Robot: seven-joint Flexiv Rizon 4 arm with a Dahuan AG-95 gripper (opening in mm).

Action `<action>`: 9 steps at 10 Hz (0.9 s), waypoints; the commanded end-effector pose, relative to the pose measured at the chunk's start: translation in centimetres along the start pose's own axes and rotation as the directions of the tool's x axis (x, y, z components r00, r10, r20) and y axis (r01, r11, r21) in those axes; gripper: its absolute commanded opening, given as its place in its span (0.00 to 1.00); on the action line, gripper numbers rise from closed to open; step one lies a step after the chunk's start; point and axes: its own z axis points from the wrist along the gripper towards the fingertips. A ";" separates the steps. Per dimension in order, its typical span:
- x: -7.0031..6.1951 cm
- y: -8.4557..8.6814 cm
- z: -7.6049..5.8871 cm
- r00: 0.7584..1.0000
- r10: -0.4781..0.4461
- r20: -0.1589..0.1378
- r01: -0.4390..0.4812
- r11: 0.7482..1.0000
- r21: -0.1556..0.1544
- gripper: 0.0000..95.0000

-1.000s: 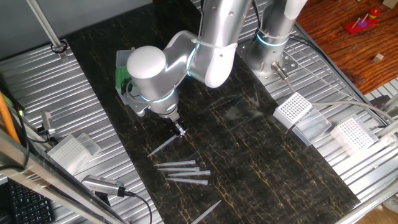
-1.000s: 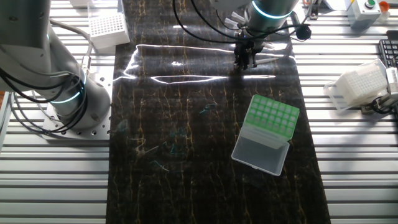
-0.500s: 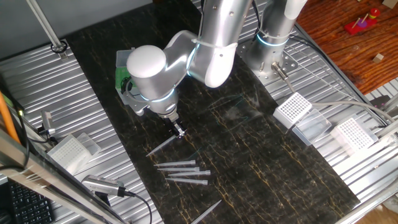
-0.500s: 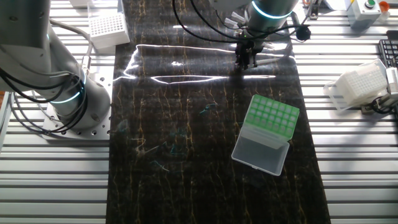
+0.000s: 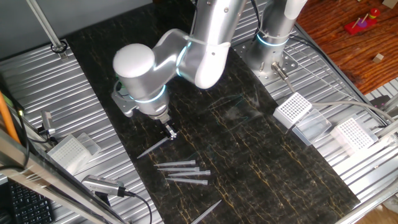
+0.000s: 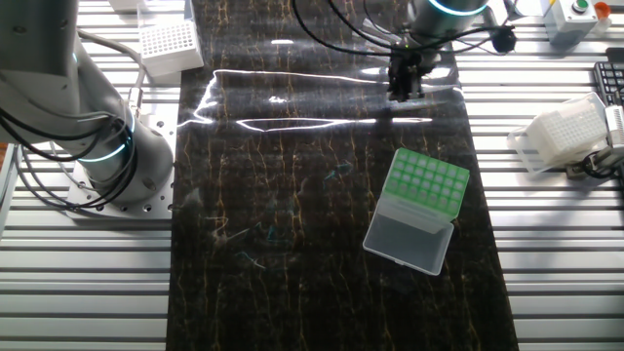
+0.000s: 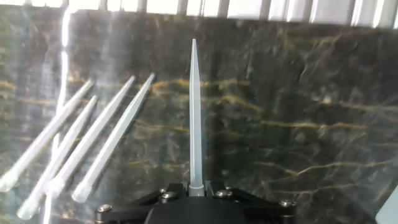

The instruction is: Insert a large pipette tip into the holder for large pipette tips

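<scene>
- Item: large pipette tip [image 7: 193,118] — long, slender, translucent greyish-white cone that narrows to a fine point. In the hand view it projects straight ahead from between the fingers, wide end at the end effector and point away. In one fixed view it slants down and to the left from the end effector [image 5: 169,132], its point close to the counter [image 5: 249,162]; whether it touches cannot be told.
- Handling, judged: very light, thin-walled plastic. Fairly stiff along its length, yet the fine point would likely bend or chip if pressed against the rack. Smooth and tapered, so it may slip or pivot in a narrow pinch.
- Where to hold, judged: at the wide collar end, as now, which leaves the whole taper free to enter a hole.
- End effector: fingers drawn in nearly together, pinching the wide end of the large pipette tip; nothing else is in its grasp.
- Arm pose: wrist bent low over the counter with the fingers pointing down. In the other fixed view the end effector [image 6: 404,83] sits at the far side of the dark counter.
- Destination: holder for large pipette tips [image 6: 417,209] — green perforated rack, pale lid lying open beside it; well apart from the end effector, no tip in it.
- Spare stock: four loose tips [image 7: 87,146] lying flat on the counter, side by side, just left of the held one.
</scene>
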 end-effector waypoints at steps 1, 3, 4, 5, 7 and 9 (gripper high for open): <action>-0.6 -1.2 -0.5 1.000 -0.021 0.006 0.021 1.000 0.001 0.00; -1.1 -2.1 -1.0 1.000 -0.024 0.009 0.024 1.000 0.002 0.00; -1.4 -2.6 -1.5 1.000 -0.017 0.009 0.017 1.000 0.005 0.00; -1.6 -2.9 -1.7 1.000 -0.014 0.008 0.014 1.000 0.008 0.00; -1.8 -3.3 -1.9 1.000 -0.004 0.009 0.004 1.000 0.008 0.00; -2.2 -4.0 -2.5 1.000 -0.001 0.009 0.001 1.000 0.004 0.00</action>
